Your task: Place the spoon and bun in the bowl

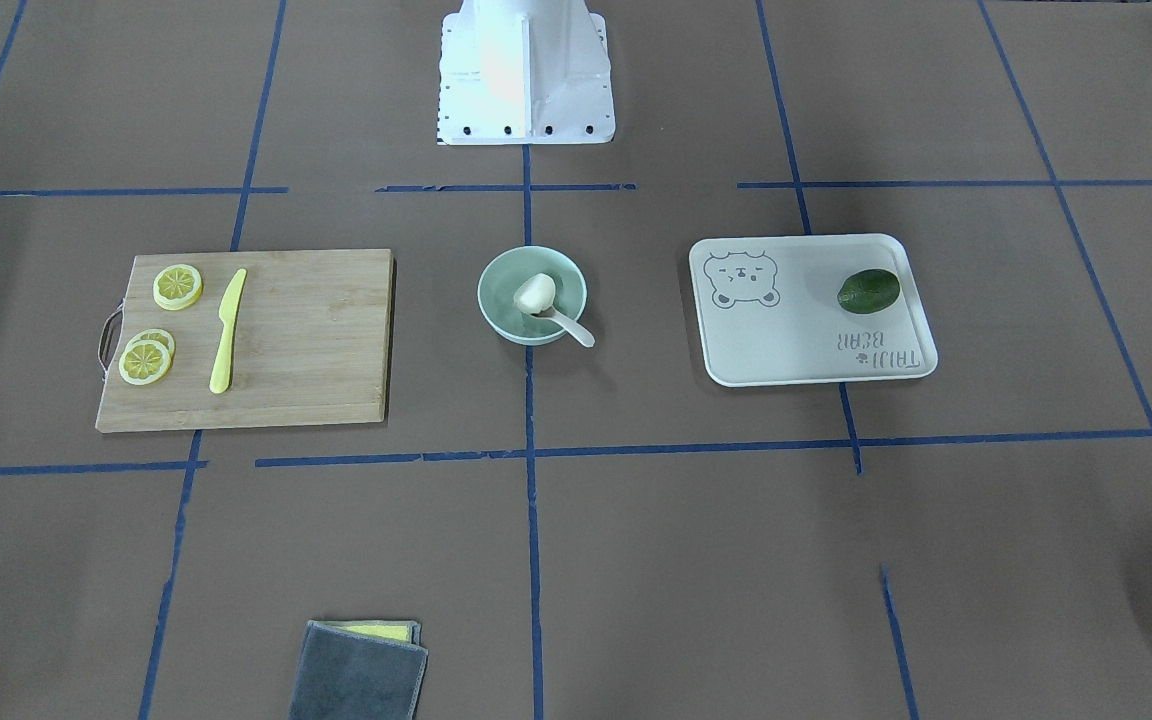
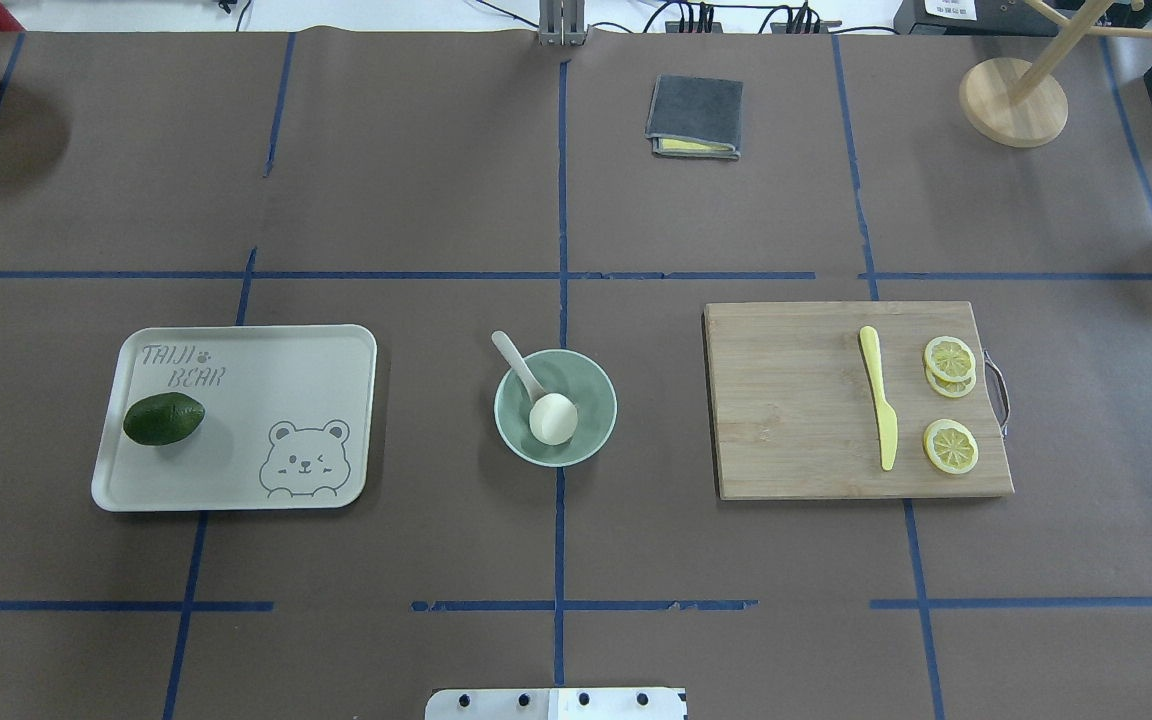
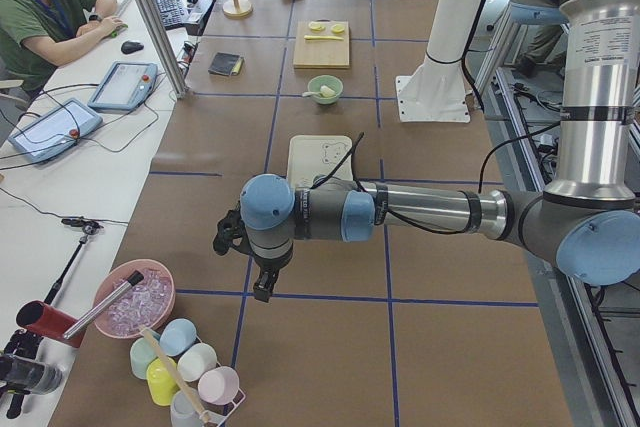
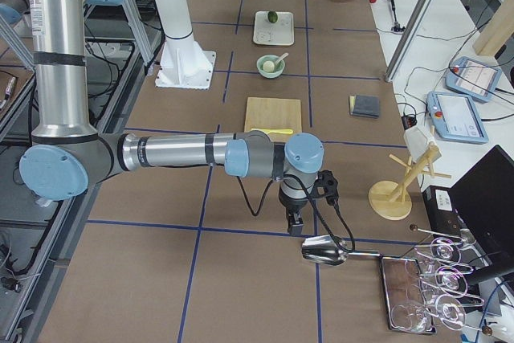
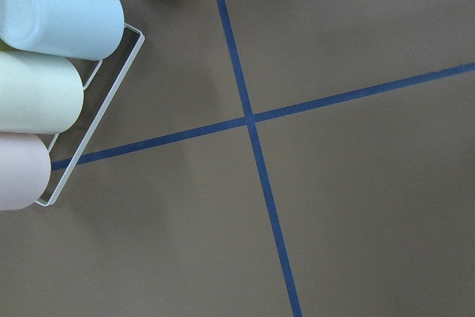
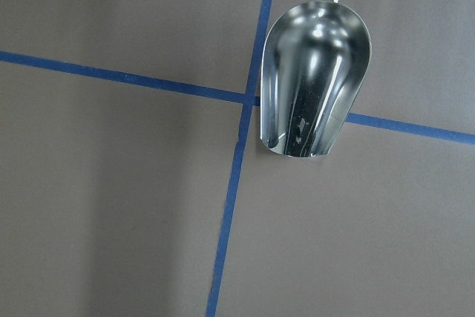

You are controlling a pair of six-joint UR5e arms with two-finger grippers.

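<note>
- At the middle of the table point(image 2: 436, 200), the bowl point(image 2: 591, 395) is seen with the bun point(image 2: 554, 418) lying inside it.
- The spoon point(image 2: 514, 362) is placed in the bowl too: its scoop is beside the bun, and its handle leans out over the rim.
- As both things are inside, the task is judged to be finished; no step seems to be left.
- The left fingers point(image 3: 263, 290) and the right fingers point(image 4: 294, 221) are held well apart from the bowl, near the table's ends. Whether they are released or clenched cannot be told.
</note>
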